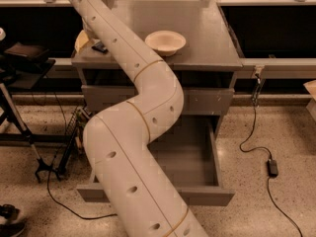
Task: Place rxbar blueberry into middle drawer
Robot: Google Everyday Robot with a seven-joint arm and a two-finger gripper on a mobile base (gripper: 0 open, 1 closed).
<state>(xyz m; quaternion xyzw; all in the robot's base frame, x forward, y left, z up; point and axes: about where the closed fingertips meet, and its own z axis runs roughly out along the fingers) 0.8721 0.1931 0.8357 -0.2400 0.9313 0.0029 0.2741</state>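
Gripper point(90, 37) sits low over the front-left corner of the counter point(210, 38), mostly hidden behind the arm point(143, 107); can't tell its opening or whether it has hold of anything. rxbar blueberry point(99, 47) shows only as a dark sliver on the counter by the gripper, contact unclear. Middle drawer point(210, 195) is pulled out, its left half blocked by the arm. Bowl point(165, 42) is nearby.

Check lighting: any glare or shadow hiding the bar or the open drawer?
Camera view: dim warm light, no glare on the countertop; the bowl is brightest; the rxbar is a dark sliver beside the arm; the open drawer is evenly lit inside, its left part blocked by the arm; the tool is out of sight, arm exiting top left.
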